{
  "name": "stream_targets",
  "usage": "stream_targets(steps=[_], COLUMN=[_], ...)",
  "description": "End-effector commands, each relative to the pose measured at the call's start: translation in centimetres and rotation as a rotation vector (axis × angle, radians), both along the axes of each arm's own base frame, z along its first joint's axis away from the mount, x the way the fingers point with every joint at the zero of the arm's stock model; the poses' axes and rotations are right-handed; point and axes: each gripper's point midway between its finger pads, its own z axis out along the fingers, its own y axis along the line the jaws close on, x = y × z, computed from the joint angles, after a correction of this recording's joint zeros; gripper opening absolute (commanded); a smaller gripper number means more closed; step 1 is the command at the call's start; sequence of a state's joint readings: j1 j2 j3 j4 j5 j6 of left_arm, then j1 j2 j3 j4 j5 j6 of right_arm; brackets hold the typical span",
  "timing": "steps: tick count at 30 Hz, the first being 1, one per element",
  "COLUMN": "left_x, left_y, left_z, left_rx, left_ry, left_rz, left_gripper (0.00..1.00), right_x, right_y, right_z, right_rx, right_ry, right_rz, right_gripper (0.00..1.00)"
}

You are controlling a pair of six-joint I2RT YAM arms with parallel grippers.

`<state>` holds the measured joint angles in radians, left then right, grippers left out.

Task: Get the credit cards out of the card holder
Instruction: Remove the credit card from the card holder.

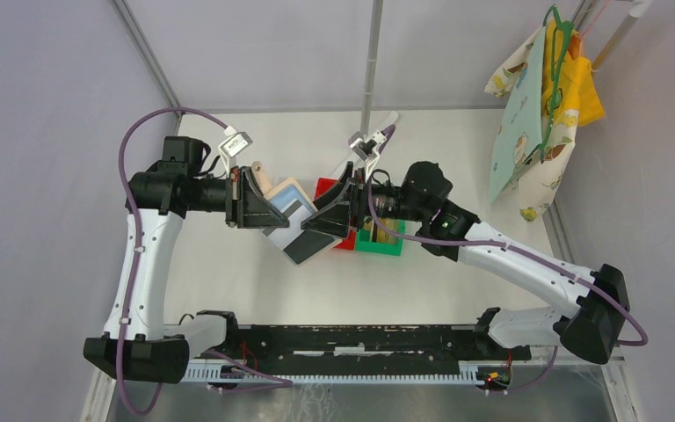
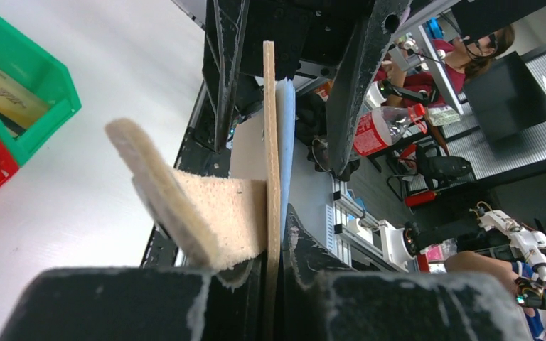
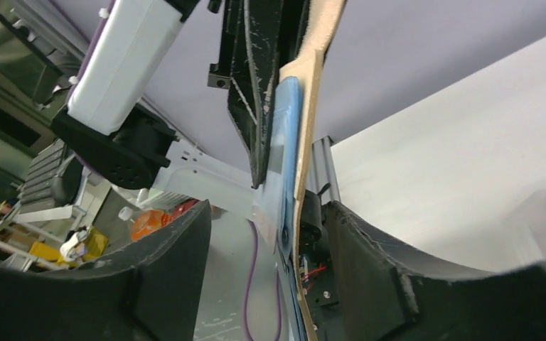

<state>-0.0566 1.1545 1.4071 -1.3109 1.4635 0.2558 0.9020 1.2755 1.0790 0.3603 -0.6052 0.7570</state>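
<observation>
Bright, even light comes from overhead; the white tabletop [image 1: 457,141] glares a little on the far side, and shadows on it are soft. Up close both wrist views blur: the left tool [image 2: 274,249] looks smeared, and the room [image 2: 498,163] behind seems perhaps underexposed.

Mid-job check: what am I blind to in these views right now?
- Top view: right hand covers part of the card holder; cards inside uncountable.
- Both wrist views: holder edge-on, pockets hidden.
- Left wrist: green bin cut by the frame edge; one gold card shows.
</observation>
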Motion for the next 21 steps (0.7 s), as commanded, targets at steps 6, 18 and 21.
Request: stream_targets(steps=[6, 18, 21], left_x=[2.1, 4.9, 4.8], left_y=[0.7, 0.7, 0.5], left_z=[-0.2, 1.9, 2.1], left_rx=[0.08, 0.044, 0.03], left_ry=[-0.059, -0.137, -0.11], left_rz=[0.093, 0.306, 0.283], left_gripper=[0.03, 0.05, 0.06], right_x=[4.0, 0.1, 0.1], right_y=[-6.8, -2.9, -2.2], right_z=[4.3, 1.4, 0.9], right_rx=[0.143, 0.211, 0.222], right_ry=[0.026, 0.197, 0.218], right_rz=[-0.344, -0.072, -0.051], right_gripper=[0.66, 0.53, 0.53])
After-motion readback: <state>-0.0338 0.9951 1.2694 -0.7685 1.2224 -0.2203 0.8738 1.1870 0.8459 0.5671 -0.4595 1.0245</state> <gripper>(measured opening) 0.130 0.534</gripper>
